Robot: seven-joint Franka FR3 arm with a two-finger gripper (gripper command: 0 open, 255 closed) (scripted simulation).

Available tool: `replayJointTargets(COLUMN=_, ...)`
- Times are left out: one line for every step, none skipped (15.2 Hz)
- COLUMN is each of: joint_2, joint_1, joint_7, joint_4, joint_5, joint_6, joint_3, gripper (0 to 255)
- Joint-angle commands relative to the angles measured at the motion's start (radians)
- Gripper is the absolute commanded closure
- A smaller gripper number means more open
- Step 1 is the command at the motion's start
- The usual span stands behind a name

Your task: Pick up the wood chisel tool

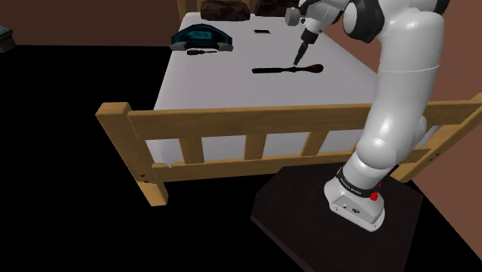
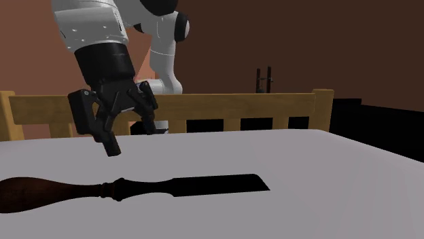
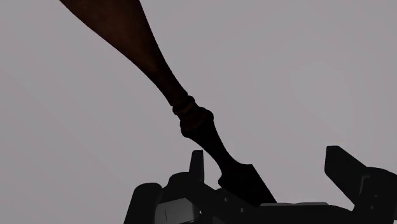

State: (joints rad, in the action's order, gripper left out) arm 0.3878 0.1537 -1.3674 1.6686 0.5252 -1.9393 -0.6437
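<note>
One dark chisel point(image 2: 129, 187), turned handle seemingly wood, flat blade, on smooth grey bed point(image 2: 326, 170); hand point(image 2: 131, 139) spread apart.

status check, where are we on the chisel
End effector open, above the chisel, not touching. Chisel flat on the bed, not held. Nothing between them.

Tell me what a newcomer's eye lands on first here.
The long dark wood chisel lying flat on the pale bed surface stands out first. Next, the black gripper, fingers apart, hangs over it, with the wooden bed rail behind.
</note>
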Motion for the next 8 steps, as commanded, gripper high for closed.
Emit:
replayJointTargets(joint_2=0.084, joint_1=0.049, joint_7=-0.038, joint_4=-0.085, joint_5=0.045, joint_6=0.025, joint_3=0.018, gripper=0)
replayJointTargets(joint_2=0.130, joint_1=0.077, joint_7=-0.053, joint_4=-0.139, joint_5=0.065, joint_6=0.042, joint_3=0.028, gripper=0)
replayJointTargets(joint_2=0.170, joint_1=0.103, joint_7=-0.063, joint_4=-0.188, joint_5=0.080, joint_6=0.057, joint_3=0.038, gripper=0)
replayJointTargets(joint_2=0.174, joint_1=0.104, joint_7=-0.067, joint_4=-0.181, joint_5=0.083, joint_6=0.047, joint_3=0.042, gripper=0)
replayJointTargets(joint_2=0.178, joint_1=0.104, joint_7=-0.071, joint_4=-0.174, joint_5=0.087, joint_6=0.037, joint_3=0.044, gripper=0)
replayJointTargets(joint_2=0.183, joint_1=0.104, joint_7=-0.076, joint_4=-0.168, joint_5=0.091, joint_6=0.027, joint_3=0.046, gripper=0)
replayJointTargets(joint_2=0.187, joint_1=0.104, joint_7=-0.080, joint_4=-0.161, joint_5=0.094, joint_6=0.018, joint_3=0.048, gripper=0)
replayJointTargets(joint_2=0.192, joint_1=0.105, joint_7=-0.085, joint_4=-0.155, joint_5=0.098, joint_6=0.008, joint_3=0.050, gripper=0)
